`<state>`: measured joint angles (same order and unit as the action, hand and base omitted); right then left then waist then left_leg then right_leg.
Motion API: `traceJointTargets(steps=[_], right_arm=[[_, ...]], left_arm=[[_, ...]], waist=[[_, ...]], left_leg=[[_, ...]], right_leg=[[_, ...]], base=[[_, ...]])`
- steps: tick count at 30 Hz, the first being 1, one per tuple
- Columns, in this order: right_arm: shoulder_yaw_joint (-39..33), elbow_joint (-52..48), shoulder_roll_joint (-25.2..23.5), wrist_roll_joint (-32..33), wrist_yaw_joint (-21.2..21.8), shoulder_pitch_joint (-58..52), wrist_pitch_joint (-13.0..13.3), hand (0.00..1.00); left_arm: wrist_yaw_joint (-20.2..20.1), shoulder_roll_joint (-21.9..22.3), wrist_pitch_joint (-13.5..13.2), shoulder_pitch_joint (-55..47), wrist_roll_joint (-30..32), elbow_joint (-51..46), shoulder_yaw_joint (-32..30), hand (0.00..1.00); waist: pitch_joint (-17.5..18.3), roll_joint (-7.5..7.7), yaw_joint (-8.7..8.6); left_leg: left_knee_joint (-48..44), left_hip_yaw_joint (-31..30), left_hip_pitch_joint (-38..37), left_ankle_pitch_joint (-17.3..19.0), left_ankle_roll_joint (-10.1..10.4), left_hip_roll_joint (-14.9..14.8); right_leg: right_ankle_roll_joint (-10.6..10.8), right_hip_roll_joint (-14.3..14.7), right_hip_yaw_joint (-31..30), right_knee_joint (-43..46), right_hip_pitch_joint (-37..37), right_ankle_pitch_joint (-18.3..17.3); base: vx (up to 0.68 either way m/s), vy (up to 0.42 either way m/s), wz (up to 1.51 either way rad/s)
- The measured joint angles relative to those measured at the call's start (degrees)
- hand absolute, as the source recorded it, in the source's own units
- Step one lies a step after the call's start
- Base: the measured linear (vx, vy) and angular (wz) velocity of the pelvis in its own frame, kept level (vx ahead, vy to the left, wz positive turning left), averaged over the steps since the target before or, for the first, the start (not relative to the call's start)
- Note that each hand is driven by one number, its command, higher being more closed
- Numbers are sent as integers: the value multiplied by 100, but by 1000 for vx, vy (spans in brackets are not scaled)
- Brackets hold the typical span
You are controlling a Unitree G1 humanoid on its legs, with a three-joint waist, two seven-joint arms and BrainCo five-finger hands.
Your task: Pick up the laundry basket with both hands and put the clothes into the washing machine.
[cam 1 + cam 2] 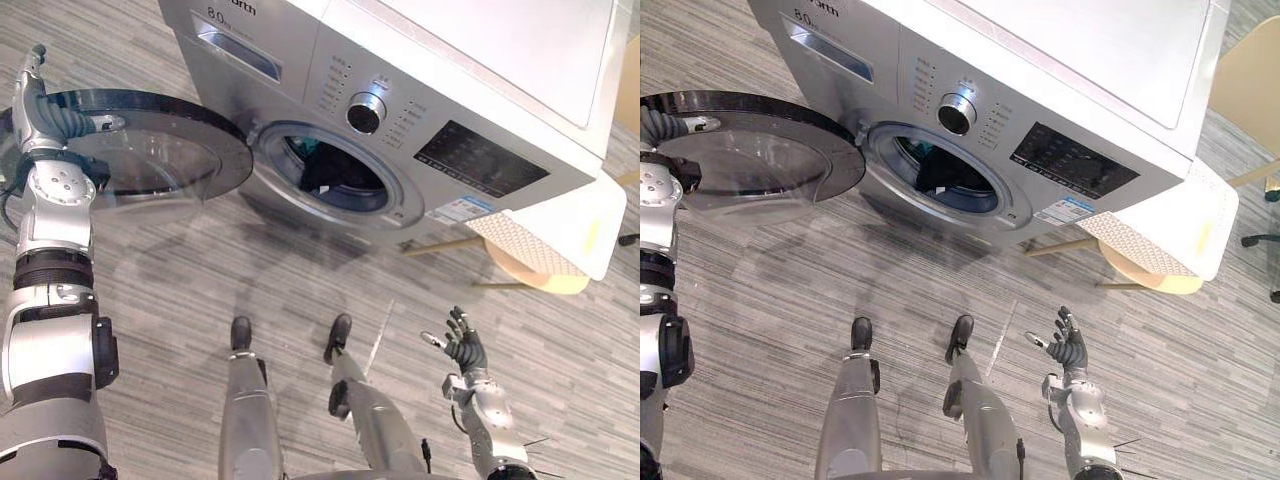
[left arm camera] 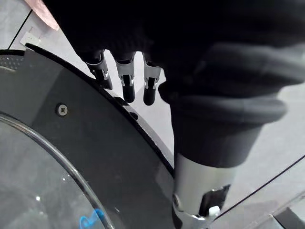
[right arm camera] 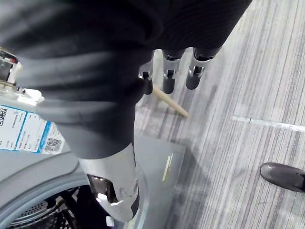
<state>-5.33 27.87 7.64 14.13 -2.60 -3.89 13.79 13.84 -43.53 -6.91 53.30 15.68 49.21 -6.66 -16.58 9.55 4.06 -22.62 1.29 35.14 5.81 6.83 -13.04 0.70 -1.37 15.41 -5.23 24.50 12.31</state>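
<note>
- The clothes [image 1: 325,168] lie as a dark heap inside the drum of the washing machine [image 1: 470,90], behind the open round door [image 1: 150,150]. I judge them soft, limp and light. They would sag and trail if lifted, so I would bunch them from the middle and not pull at an edge.
- The laundry basket [image 1: 545,225] is white with a perforated side. It sits just beside the machine's right flank on a pale round stool [image 1: 545,282], well apart from both hands. It looks like light, stiff plastic, best taken at two opposite rims, one hand on each.
- The door looks rigid, with a smooth glass bowl. I would push on its dark rim, since the glass looks slippery.
- My left hand [image 1: 33,85] is raised at the door's outer edge, far from the hinge. Its fingers [image 2: 125,78] hang straight and relaxed over the dark rim and pinch nothing. I cannot tell whether they touch the rim.
- My right hand [image 1: 462,345] is low and out in front of the machine, over the floor [image 1: 250,270]. Its palm faces inward and its fingers are spread, holding nothing.
</note>
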Motion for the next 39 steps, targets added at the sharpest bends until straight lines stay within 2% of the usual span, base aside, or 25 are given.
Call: traceJointTargets(steps=[5, 8, 11, 14, 16, 19, 24, 26, 29, 32, 35, 37, 38, 39], right_arm=[[-108, 5, 15, 96, -17, 192, 2, 0], [-179, 72, 22, 106, -50, 207, -4, 0], [-197, 249, 52, 102, -83, 238, -30, 0], [-319, 561, 191, 93, -106, 224, -65, 0], [-343, 782, 355, 9, -110, 220, -71, 0], [-371, 972, 351, -161, -100, 216, -121, 0], [-560, 977, 285, -315, -90, 67, -131, 0], [-559, 971, 259, -321, -74, 63, -133, 0], [-549, 879, 182, -321, -55, 6, -138, 0], [-455, 640, -12, -348, -43, 6, -146, 0], [-259, 552, -64, -348, -77, 61, -166, 0], [-233, 765, -88, -337, -143, 273, -179, 0], [-156, 950, -76, -322, -254, 457, -183, 0], [-140, 1021, -69, -305, -286, 532, -186, 0]], left_arm=[[3, 243, -155, -581, -62, -349, -6, 0], [4, 534, -230, -1152, -152, -708, -61, 0], [23, 929, -246, -1932, -165, -1300, -213, 0], [18, 1600, -251, -3040, -279, -2317, -242, 0], [-46, 2221, -324, -3966, -365, -3200, -162, 0], [-285, 2798, -326, -4813, -380, -3848, 15, 0], [-347, 3146, -204, -5334, -377, -4118, -134, 0], [-140, 3236, -208, -5452, -406, -4246, -315, 0], [-101, 3442, -204, -5494, -636, -4231, -251, 0], [-140, 3771, -136, -5443, -905, -3597, 140, 0], [-361, 4047, 2, -5210, -1535, -2570, 1097, 0], [-455, 4220, 51, -4537, -2124, -1776, 2167, 0], [-516, 4325, 69, -3944, -2436, -1446, 2723, 0], [-422, 4408, 111, -3628, -2588, -1305, 2919, 0]], waist=[[-36, -56, 52], [-57, -143, 166], [-48, -273, 183], [43, -458, 168], [144, -606, 154], [214, -724, 146], [319, -725, 150], [324, -727, 132], [460, -729, 136], [466, -730, 114], [464, -721, -20], [452, -703, -217], [434, -688, -404], [414, -686, -504]], left_leg=[[52, 47, -228, -14, 4, 63], [133, 139, -449, -10, -2, 109], [311, 205, -705, -27, -41, 213], [673, 218, -1016, -126, -154, 420], [1035, 213, -1212, -284, -210, 622], [1330, 160, -1504, -393, -244, 765], [1483, -35, -1670, -497, -280, 851], [1491, -124, -1799, -500, -279, 890], [1507, -123, -1837, -500, -279, 920], [1569, -78, -1887, -496, -278, 904], [1574, 63, -1721, -494, -279, 900], [1575, 273, -1572, -508, -294, 901], [1581, 437, -1525, -513, -302, 899], [1581, 532, -1516, -514, -304, 896]], right_leg=[[8, -68, -11, 26, -161, -6], [54, -129, -96, 58, -289, -41], [117, -221, -141, 213, -393, -156], [216, -406, -136, 282, -521, -253], [296, -572, -122, 323, -552, -311], [383, -682, -19, 320, -773, -378], [426, -767, 233, 440, -945, -549], [447, -834, 329, 644, -1042, -717], [472, -902, 364, 823, -1027, -841], [472, -945, 343, 955, -979, -905], [483, -981, 206, 1137, -645, -932], [466, -968, -17, 1145, -342, -849], [474, -954, -202, 1103, -205, -766], [467, -939, -300, 1055, -156, -693]], base=[[34, 35, 2], [12, 41, -5], [2, 18, 1], [31, 53, 17], [62, 70, 22], [86, 59, 24], [92, 33, 27], [80, 23, 23], [64, 34, 15], [-8, 3, -3], [-50, 10, -21], [-58, 8, -49], [-49, 9, -58], [-41, 8, -90]])
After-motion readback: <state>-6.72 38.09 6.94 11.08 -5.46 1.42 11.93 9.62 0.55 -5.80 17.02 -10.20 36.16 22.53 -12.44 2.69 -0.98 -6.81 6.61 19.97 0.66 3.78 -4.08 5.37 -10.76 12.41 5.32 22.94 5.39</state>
